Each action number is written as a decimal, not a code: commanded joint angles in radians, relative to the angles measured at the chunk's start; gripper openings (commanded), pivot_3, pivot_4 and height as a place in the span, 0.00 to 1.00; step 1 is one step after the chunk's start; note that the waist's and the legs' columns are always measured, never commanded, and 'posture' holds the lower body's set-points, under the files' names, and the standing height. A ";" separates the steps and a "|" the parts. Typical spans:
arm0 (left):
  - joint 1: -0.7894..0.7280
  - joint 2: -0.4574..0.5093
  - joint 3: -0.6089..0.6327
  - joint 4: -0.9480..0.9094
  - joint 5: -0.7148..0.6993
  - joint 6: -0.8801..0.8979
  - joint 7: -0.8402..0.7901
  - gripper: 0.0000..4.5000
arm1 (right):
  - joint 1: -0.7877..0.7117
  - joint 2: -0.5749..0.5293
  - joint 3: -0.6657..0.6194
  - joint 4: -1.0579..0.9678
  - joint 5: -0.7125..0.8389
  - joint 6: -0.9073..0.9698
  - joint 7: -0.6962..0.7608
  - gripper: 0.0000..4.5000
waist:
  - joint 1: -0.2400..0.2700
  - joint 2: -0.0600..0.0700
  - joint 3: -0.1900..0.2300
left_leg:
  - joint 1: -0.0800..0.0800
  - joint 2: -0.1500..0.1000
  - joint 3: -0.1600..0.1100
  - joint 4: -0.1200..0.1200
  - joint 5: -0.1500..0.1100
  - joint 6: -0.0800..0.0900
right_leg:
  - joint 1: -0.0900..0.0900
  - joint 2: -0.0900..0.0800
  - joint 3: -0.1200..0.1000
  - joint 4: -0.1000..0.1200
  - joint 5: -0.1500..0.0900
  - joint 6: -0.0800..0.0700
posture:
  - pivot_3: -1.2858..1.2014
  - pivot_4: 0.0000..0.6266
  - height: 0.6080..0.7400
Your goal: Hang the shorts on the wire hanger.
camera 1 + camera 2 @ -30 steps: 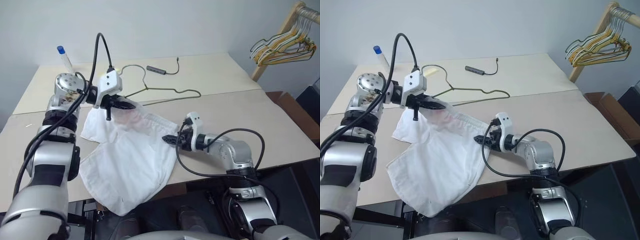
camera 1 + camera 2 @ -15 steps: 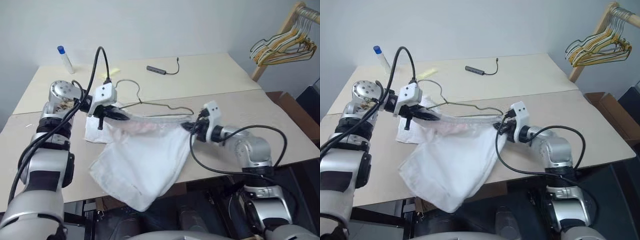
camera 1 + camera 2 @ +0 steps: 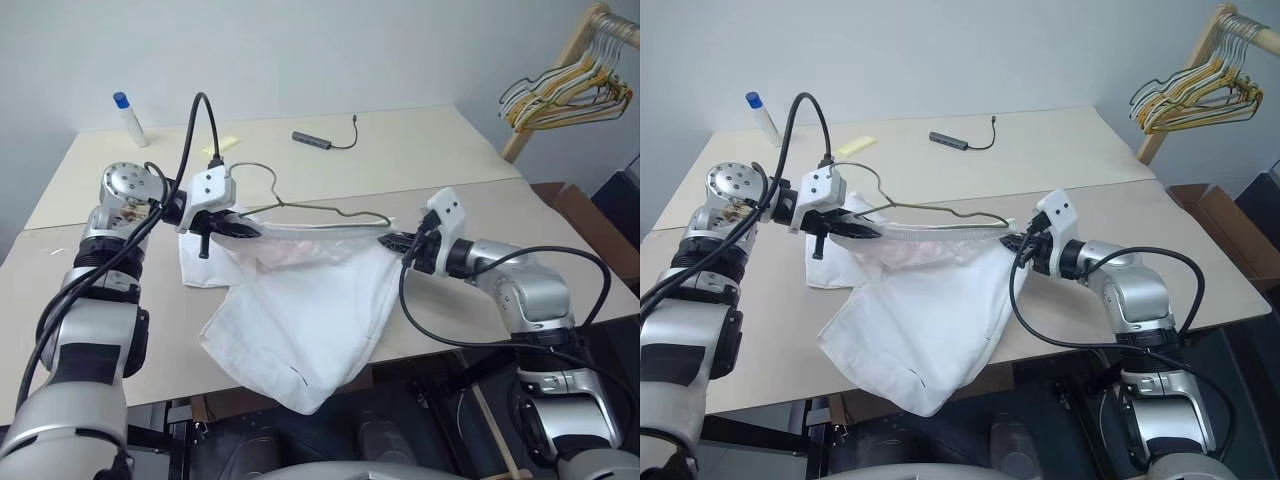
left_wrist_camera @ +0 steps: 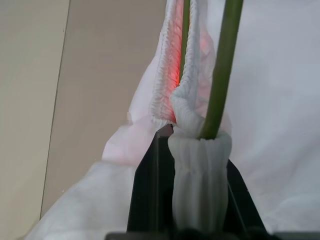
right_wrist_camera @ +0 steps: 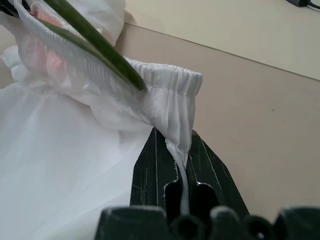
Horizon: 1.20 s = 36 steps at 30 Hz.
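Now | beige table [image 3: 560,250] | wooden rack [image 3: 560,75] | pale wall [image 3: 320,40]

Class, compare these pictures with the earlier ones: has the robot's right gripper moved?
Yes. The right gripper, shut on the shorts, has moved up and to the right across the table, toward the hangers on the rack.

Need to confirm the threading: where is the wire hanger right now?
In the head views the wire hanger is mid-table between the left gripper and right gripper, its bottom bar inside the stretched waistband of the shorts, hook toward the table's far side.
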<state>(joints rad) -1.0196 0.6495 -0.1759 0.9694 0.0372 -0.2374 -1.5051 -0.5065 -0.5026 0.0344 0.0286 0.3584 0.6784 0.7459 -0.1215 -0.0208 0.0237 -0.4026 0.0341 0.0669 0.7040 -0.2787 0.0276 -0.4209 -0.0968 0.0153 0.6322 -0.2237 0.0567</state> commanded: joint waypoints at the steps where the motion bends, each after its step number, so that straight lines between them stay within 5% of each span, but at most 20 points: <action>1: -0.001 0.040 0.028 0.006 -0.004 0.012 0.021 0.00 | -0.009 -0.045 -0.047 -0.016 -0.013 -0.038 -0.003 0.01 | 0.000 0.000 0.000 | 0.000 0.000 0.000 0.000 0.000 0.000 | 0.000 0.000 0.000 0.000 0.000 0.000 | 0.49 0.00 1.00; 19: 0.027 0.047 0.024 -0.032 -0.031 0.027 -0.027 0.00 | -0.012 -0.074 -0.053 -0.002 -0.010 -0.060 0.022 0.01 | 0.000 0.000 0.000 | 0.000 0.000 0.000 0.000 0.000 0.000 | 0.000 0.000 0.000 0.000 0.000 0.000 | 0.48 0.00 1.00; 36: 0.024 0.058 -0.106 0.061 0.133 -0.030 0.110 0.00 | -0.044 -0.128 -0.051 -0.057 -0.031 -0.110 0.046 0.01 | -0.001 0.000 0.000 | 0.000 0.000 0.000 0.000 0.000 0.000 | 0.000 0.000 0.000 0.000 0.000 0.000 | 0.47 0.00 1.00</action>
<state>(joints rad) -0.9943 0.6481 -0.2644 0.9872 0.0960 -0.2822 -1.4177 -0.5192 -0.5783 0.0500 0.0124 0.3554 0.6120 0.8037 -0.1225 -0.0208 0.0237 -0.4026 0.0341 0.0672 0.7041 -0.2787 0.0276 -0.4209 -0.0968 0.0153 0.6318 -0.2237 0.0567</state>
